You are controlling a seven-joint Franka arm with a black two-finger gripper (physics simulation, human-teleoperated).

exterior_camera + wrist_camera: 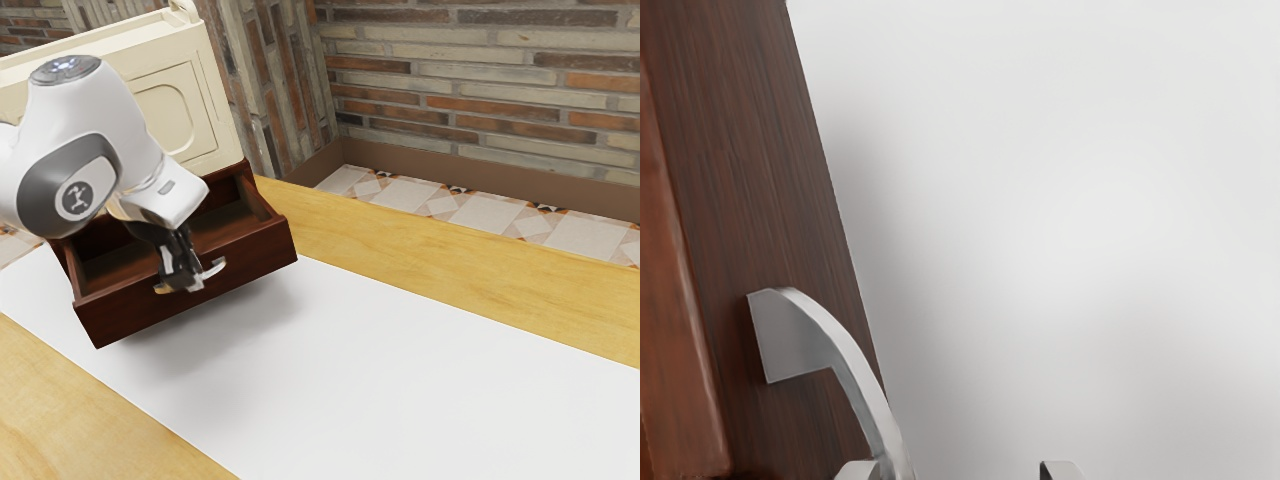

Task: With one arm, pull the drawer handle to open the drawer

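In the exterior view the black gripper (190, 286) points down at the front of the dark red-brown drawer (250, 264), its tips by the curved silver handle (216, 268). The drawer stands well out from the cream cabinet (205, 125), its interior exposed. In the wrist view the handle (852, 362) arches out from the wooden drawer front (760, 180). Both fingertips of the gripper (960, 471) show, standing wide apart. The handle's curve runs close along the inner side of one finger, with a broad gap to the other; whether it touches that finger I cannot tell.
A white mat (400, 380) lies under the drawer and across the yellow wooden table (430, 245). Behind the table are a tiled floor (480, 215) and a brick wall (500, 90). The cream cabinet rises behind the arm.
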